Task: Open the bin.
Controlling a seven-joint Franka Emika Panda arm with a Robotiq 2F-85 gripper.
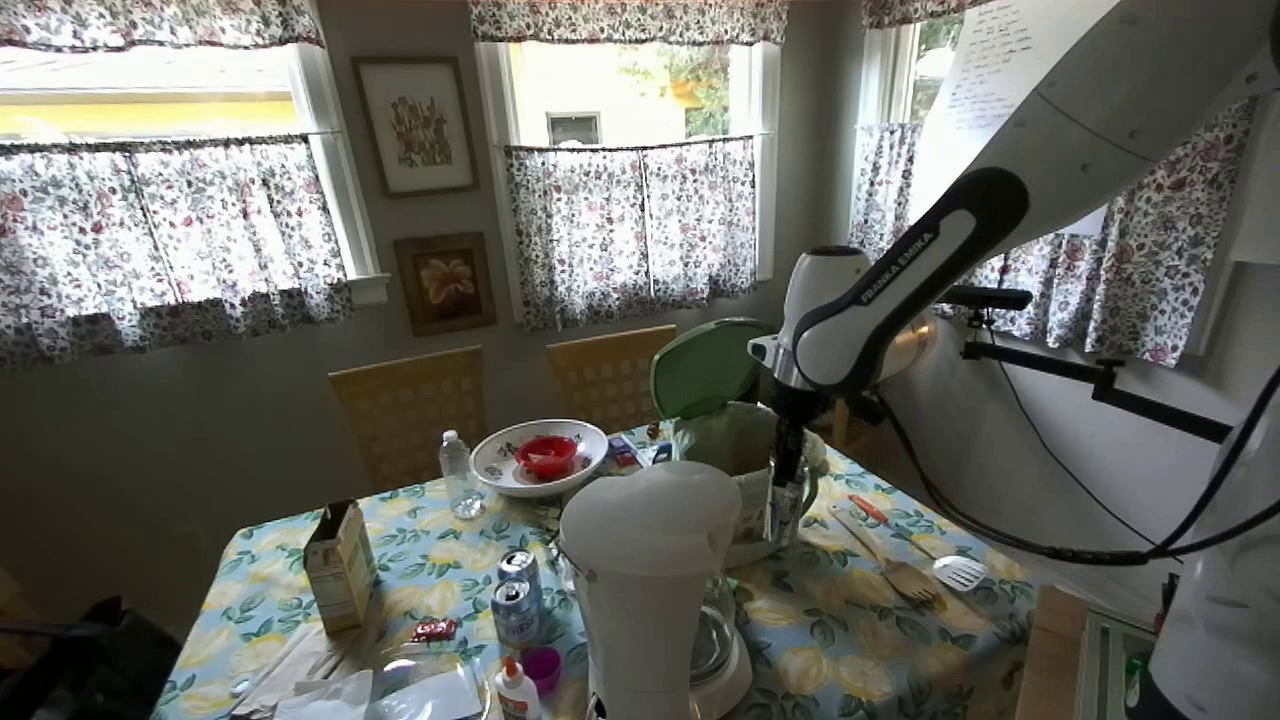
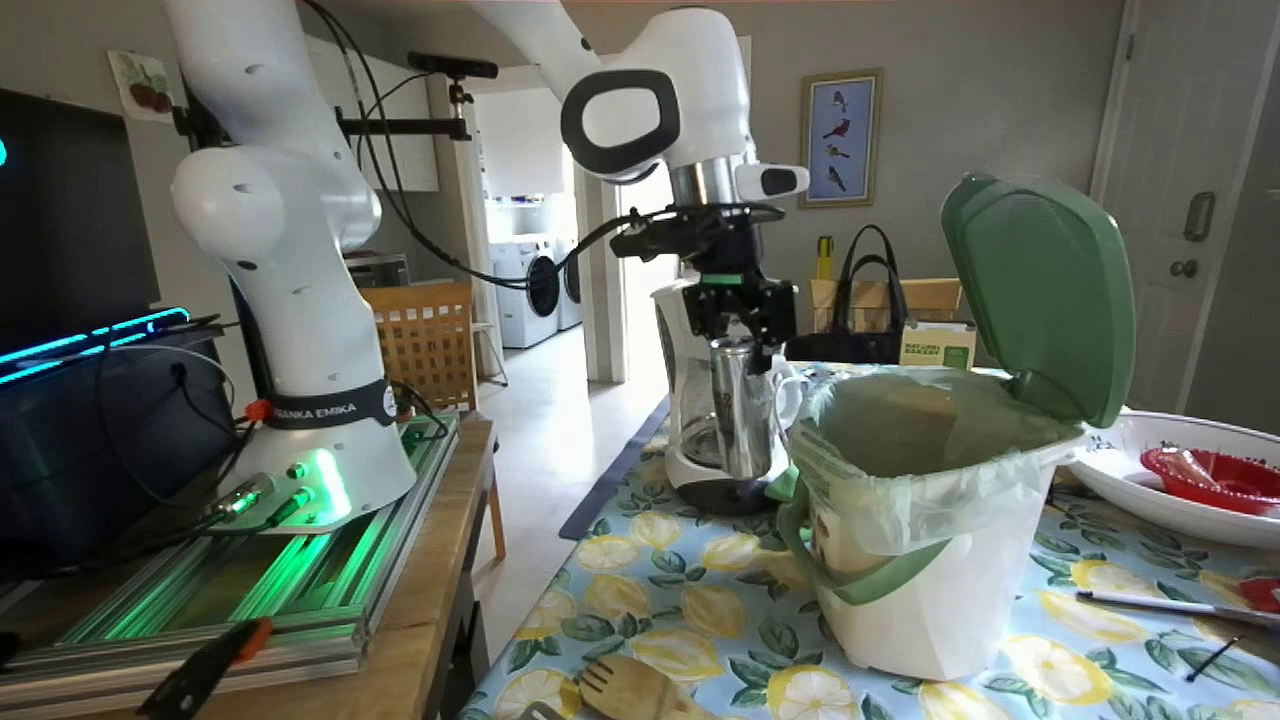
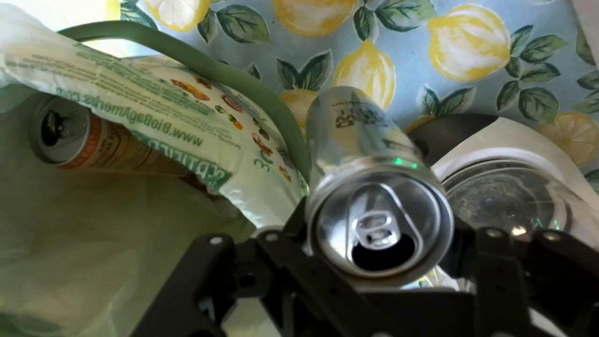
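"What's in my gripper (image 3: 380, 229)?"
"A can (image 2: 742, 420), gripped snugly near the coffee maker (image 1: 645, 570)."
"And the bin (image 2: 940, 620)?"
"Near the coffee maker too, its lid (image 2: 1050, 290) already raised. I judge the lid light, stiff and slick; I'd pinch its free rim."

A white coffee maker (image 1: 645, 560) stands upright on the lemon-patterned tabletop (image 1: 430, 545). A red bowl (image 1: 546, 457) is seated inside a large white bowl (image 1: 495, 464). A clear bottle (image 1: 461, 480) stands upright just beside the large white bowl. Two cans (image 1: 516, 616) stand close together. A wooden fork (image 1: 907, 580) lies near a slotted turner (image 1: 960, 572).
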